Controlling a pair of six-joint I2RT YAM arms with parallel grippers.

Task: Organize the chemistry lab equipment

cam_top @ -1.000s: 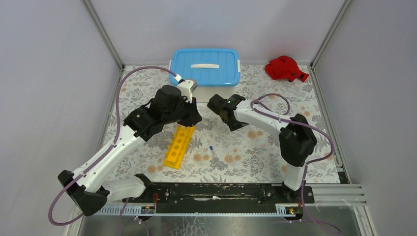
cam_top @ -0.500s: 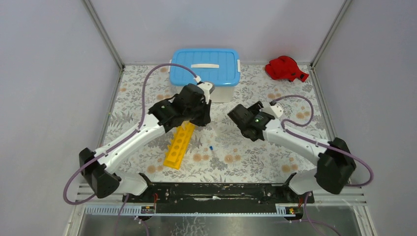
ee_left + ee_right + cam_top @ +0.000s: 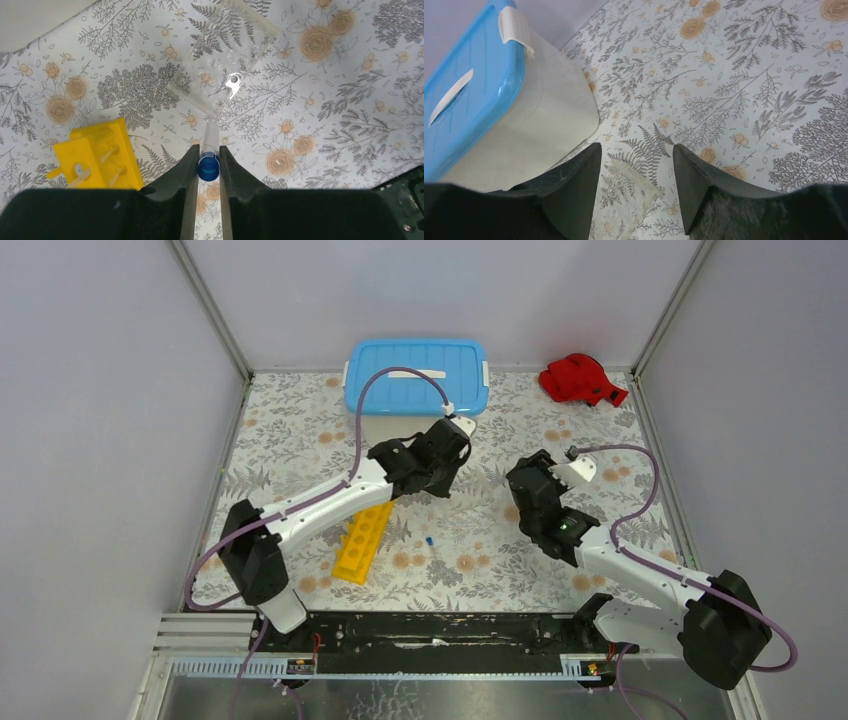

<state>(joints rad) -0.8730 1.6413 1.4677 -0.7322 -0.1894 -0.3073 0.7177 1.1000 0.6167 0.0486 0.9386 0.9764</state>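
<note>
My left gripper (image 3: 209,150) is shut on a tiny clear tube with a blue cap (image 3: 209,167) and holds it above the flowered table. It also shows in the top view (image 3: 445,468). Just ahead of it lies a clear plastic plate with small holes (image 3: 222,75). The long yellow test-tube rack (image 3: 362,538) lies to its left, and one end shows in the left wrist view (image 3: 97,155). Another small blue-capped tube (image 3: 428,540) lies on the table by the rack. My right gripper (image 3: 634,160) is open and empty, with the clear plate (image 3: 644,187) on the table below it. No black ring stand is in view.
A white tub with a blue lid (image 3: 415,375) stands at the back middle and also shows in the right wrist view (image 3: 499,110). A red cloth (image 3: 580,380) lies at the back right corner. Grey walls close in the table on three sides.
The left arm has swung right, from over the rack's far end to the table's middle. The right gripper has drawn back to the right and upward.
</note>
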